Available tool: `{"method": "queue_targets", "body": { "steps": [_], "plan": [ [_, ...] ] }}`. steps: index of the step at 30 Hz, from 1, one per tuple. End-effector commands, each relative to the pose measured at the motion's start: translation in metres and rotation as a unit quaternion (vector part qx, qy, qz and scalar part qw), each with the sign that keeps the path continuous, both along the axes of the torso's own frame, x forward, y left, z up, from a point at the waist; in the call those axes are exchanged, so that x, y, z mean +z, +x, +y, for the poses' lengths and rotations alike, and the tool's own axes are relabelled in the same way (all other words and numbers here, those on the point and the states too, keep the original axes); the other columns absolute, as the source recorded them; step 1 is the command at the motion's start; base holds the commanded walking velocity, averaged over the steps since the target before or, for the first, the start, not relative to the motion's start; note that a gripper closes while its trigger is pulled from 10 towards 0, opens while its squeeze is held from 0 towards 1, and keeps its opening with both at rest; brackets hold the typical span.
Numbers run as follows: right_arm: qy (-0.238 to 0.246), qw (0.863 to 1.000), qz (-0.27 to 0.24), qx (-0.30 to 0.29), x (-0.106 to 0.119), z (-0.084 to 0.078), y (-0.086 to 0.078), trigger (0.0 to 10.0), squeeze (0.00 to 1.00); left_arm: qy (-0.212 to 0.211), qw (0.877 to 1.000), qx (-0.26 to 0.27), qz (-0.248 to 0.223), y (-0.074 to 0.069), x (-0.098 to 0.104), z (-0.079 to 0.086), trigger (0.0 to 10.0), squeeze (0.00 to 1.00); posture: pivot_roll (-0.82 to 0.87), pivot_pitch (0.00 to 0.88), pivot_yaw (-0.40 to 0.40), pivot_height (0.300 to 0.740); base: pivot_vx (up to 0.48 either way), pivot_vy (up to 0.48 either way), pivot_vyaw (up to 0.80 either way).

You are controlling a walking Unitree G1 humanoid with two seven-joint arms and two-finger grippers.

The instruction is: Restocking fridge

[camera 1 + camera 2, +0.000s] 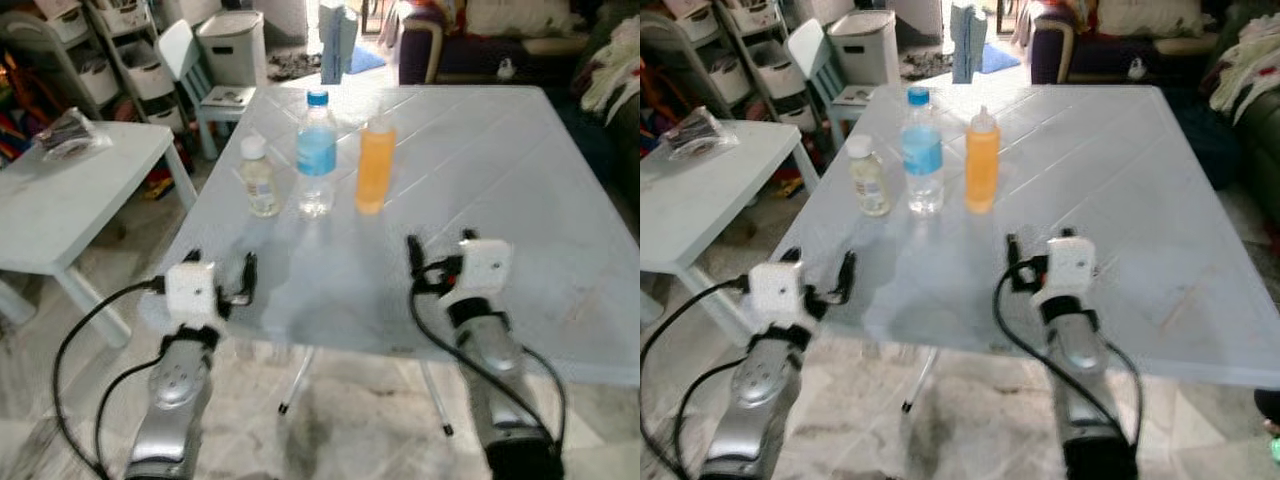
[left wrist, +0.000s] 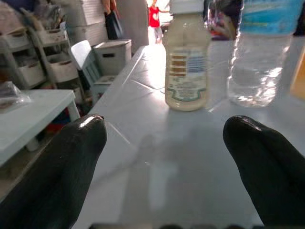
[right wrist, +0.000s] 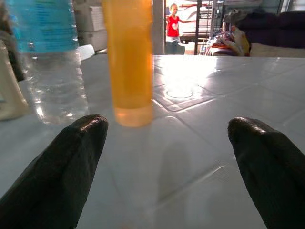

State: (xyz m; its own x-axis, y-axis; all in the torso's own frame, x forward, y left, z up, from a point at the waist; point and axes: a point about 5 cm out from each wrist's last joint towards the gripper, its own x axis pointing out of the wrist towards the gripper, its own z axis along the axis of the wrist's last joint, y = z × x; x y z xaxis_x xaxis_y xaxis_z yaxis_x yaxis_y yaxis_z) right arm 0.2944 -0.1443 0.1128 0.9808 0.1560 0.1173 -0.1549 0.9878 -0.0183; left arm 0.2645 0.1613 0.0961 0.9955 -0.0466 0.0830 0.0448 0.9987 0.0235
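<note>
I count three bottles (image 1: 316, 155) upright on the worktop (image 1: 500, 190), one apparently juice, with my left hand (image 1: 236, 280) and right hand (image 1: 440, 262) wide open, holding nothing.

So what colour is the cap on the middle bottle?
Blue. The water bottle has a blue cap and blue label, clearest in the left eye view.

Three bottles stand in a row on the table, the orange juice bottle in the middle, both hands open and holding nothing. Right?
Not quite: the water bottle is in the middle, per the left eye view. The orange juice bottle is rightmost, the small cream bottle leftmost.
</note>
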Motion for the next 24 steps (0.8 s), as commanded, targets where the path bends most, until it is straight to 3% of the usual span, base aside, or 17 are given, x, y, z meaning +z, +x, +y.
{"method": "queue_targets", "body": {
  "steps": [1, 9, 12, 18, 24],
  "plan": [
    [-0.008, 1.000, -0.003, -0.014, 0.0012, -0.0099, 0.0003, 10.0, 0.00, -0.002, 1.000, -0.009, -0.001, 0.0006, 0.0006, -0.0054, 10.0, 0.00, -0.11, 0.063, 0.055, 0.740, 0.270, 0.000, 0.00],
    [-0.018, 1.000, -0.004, 0.005, 0.0016, -0.0054, 0.0005, 10.0, 0.00, -0.001, 1.000, -0.008, 0.000, 0.0011, -0.0003, -0.0050, 10.0, 0.00, -0.11, 0.064, 0.054, 0.740, 0.262, 0.000, 0.00],
    [-0.030, 0.999, -0.019, 0.023, 0.0051, -0.0019, -0.0004, 10.0, 0.00, 0.000, 1.000, -0.007, 0.001, 0.0010, -0.0010, -0.0048, 10.0, 0.00, -0.11, 0.063, 0.053, 0.740, 0.000, 0.000, 0.00],
    [-0.033, 0.999, -0.020, 0.018, 0.0058, -0.0020, 0.0006, 10.0, 0.00, 0.000, 1.000, -0.008, 0.001, 0.0016, -0.0010, -0.0056, 10.0, 0.00, -0.11, 0.064, 0.052, 0.740, 0.000, 0.000, 0.64],
    [-0.033, 0.999, -0.018, 0.017, 0.0047, -0.0019, 0.0017, 10.0, 0.00, -0.001, 1.000, -0.004, -0.002, 0.0019, -0.0005, -0.0057, 10.0, 0.00, -0.11, 0.065, 0.051, 0.740, 0.000, 0.000, 0.00]
  ]
}}
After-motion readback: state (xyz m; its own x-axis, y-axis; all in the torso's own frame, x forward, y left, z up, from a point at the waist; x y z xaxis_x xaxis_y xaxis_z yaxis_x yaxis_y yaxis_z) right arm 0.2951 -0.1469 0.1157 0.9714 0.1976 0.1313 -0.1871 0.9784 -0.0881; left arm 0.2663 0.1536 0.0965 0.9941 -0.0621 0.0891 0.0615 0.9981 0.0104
